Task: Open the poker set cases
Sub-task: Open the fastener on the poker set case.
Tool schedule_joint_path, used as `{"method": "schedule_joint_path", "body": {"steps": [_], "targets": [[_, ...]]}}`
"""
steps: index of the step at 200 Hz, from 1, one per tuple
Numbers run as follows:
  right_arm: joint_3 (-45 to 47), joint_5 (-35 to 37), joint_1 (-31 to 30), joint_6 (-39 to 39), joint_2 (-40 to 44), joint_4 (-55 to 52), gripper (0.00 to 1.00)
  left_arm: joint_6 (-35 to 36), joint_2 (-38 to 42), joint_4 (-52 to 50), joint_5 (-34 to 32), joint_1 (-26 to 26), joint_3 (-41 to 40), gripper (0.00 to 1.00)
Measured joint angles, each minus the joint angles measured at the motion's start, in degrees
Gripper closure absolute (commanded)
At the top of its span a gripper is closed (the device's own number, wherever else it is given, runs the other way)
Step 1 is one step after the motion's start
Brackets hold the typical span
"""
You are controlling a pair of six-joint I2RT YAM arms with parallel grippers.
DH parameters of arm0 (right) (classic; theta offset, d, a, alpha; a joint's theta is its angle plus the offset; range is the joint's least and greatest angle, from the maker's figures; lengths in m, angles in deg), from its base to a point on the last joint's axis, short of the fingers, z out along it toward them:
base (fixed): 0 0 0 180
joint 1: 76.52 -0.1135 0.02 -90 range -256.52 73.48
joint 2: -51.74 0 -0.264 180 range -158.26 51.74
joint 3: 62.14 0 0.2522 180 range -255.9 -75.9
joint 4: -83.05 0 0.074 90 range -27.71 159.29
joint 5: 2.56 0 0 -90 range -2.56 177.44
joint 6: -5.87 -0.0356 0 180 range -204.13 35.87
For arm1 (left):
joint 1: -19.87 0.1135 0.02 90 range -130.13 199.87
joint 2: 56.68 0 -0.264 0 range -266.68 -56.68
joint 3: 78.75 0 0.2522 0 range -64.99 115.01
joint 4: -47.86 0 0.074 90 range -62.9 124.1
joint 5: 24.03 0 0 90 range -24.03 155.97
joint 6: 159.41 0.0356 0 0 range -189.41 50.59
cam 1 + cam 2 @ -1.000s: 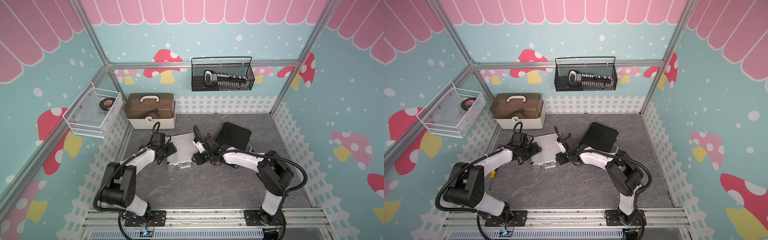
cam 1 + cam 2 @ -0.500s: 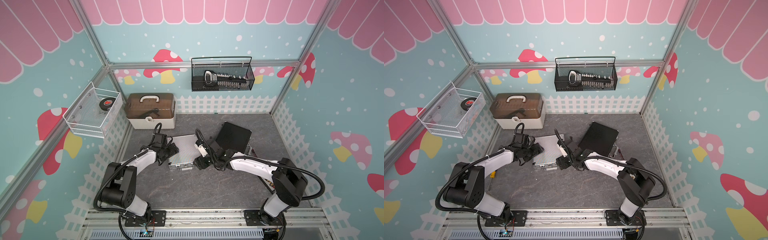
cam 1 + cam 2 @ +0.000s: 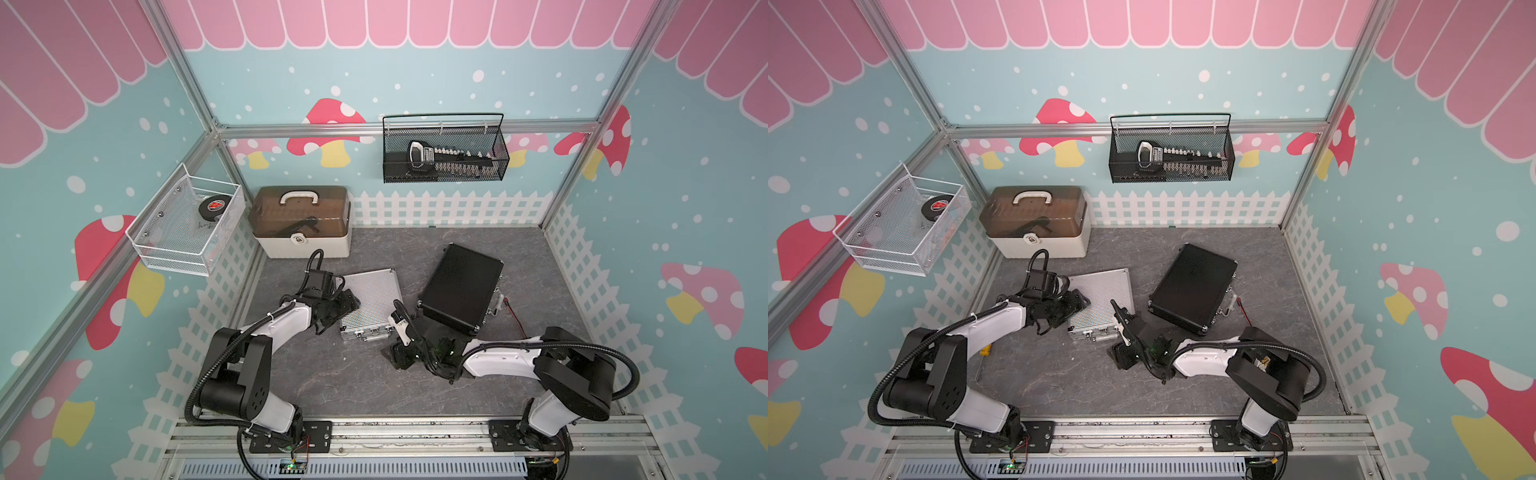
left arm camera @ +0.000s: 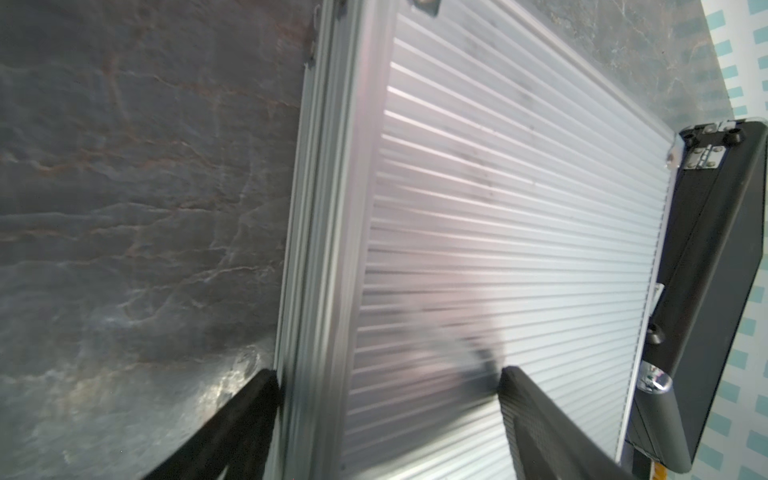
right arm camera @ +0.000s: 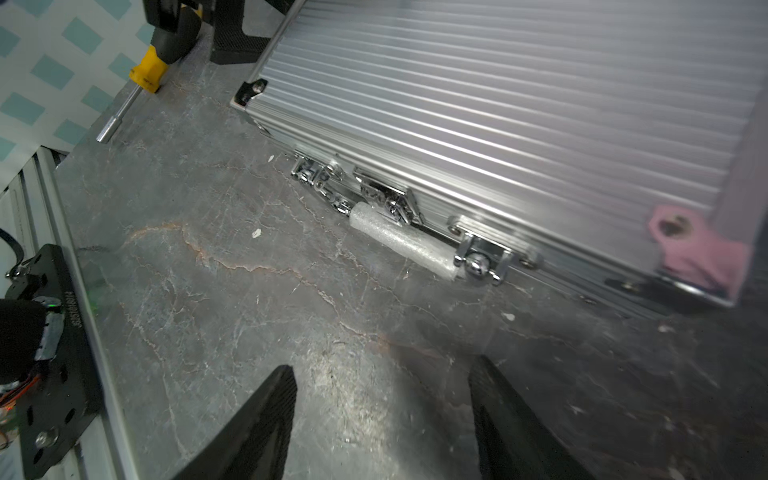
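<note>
The two poker set cases lie flat with lids down in both top views. The smaller silver case [image 3: 372,297] [image 3: 1102,297] is mid-table. The larger black case [image 3: 461,286] [image 3: 1192,284] lies to its right. My left gripper [image 3: 345,301] [image 4: 386,374] is open and straddles the silver case's left edge: one finger [image 4: 249,407] against the side wall, the other [image 4: 528,403] over the ribbed lid. My right gripper [image 3: 397,337] [image 5: 382,374] is open above bare table, just in front of the silver case's latches [image 5: 386,199] and its foam-wrapped handle [image 5: 403,245].
A beige box with a brown lid [image 3: 301,224] stands at the back left. A white wire basket [image 3: 187,224] and a black mesh basket [image 3: 444,153] hang on the walls. A yellow-handled screwdriver [image 3: 985,351] lies near my left arm. A red wire [image 3: 515,316] trails beside the black case.
My right gripper has drawn back from the silver case's front right corner toward the table's front. The left gripper has stayed at the case's left edge.
</note>
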Motion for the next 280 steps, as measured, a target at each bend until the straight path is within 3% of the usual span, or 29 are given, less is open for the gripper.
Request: {"method": "schedule_joint_path", "body": {"steps": [32, 82, 183, 280], "targets": [[2.8, 2.8, -0.2, -2.7, -3.7, 9.1, 0.34, 0.0, 0.0, 0.0, 1.2, 0.0, -0.2, 0.18], [2.8, 5.9, -0.2, -4.6, -5.3, 14.6, 0.28, 0.0, 0.0, 0.0, 1.5, 0.0, -0.3, 0.18], [3.1, 3.0, 1.4, -7.3, -12.2, 24.5, 0.27, 0.2, 0.0, 0.0, 1.7, 0.0, -0.3, 0.18], [4.1, -2.1, 2.3, -7.7, -13.7, 30.2, 0.49, 0.4, 0.0, 0.0, 1.7, 0.1, -0.4, 0.18]]}}
